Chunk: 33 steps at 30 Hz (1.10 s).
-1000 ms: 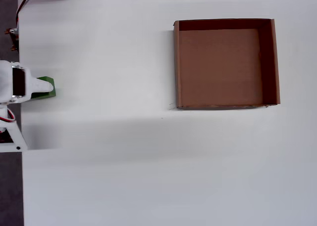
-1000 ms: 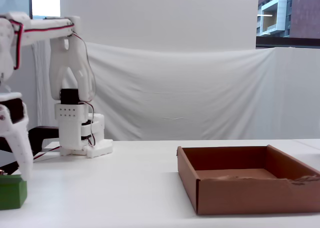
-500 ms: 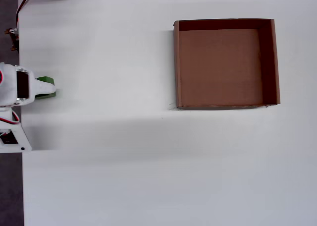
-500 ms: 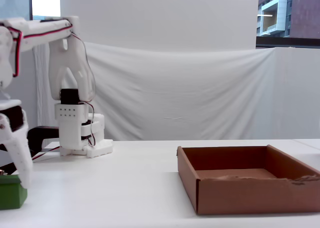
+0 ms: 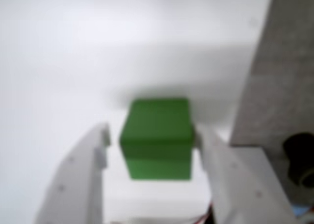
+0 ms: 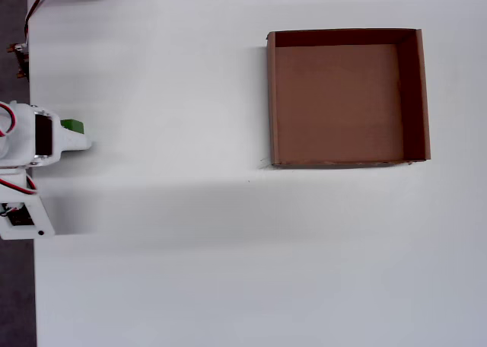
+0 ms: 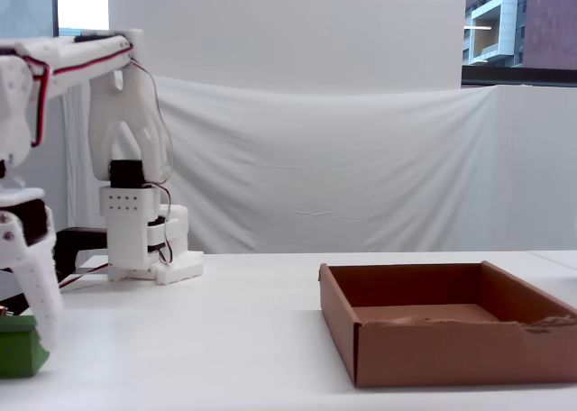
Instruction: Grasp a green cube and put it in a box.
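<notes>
A white table [image 6: 228, 248] stands before a draped white cloth [image 7: 343, 168]; at its far left in the overhead view the gripper [image 5: 149, 140] straddles the green cube [image 5: 156, 135], one finger touching the cube, the other just beside it, so a firm hold cannot be told; the box [image 6: 271, 103] lies well apart to the right.

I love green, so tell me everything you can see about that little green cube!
The green cube is small, solid bright green, with plain matte faces, blurry in the wrist view. It sits between the gripper's two white fingers; the one on the right of that view seems to touch it, the other shows a thin gap. In the fixed view it appears to rest on the white table at the far left edge, well away from the box.
</notes>
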### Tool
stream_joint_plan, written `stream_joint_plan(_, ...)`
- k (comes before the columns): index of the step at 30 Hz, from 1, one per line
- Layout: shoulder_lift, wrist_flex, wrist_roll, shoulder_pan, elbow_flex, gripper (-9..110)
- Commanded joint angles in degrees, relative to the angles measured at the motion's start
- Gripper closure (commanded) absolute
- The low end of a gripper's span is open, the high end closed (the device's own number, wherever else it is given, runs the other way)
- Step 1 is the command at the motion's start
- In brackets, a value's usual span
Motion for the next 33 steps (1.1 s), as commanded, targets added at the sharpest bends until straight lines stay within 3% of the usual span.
stream_joint_plan(1,0.5,-0.4,0.1,-0.7,-0.4,78)
stream_joint_plan(33,7.6,-2.2,2.7,-1.7,6.3,89)
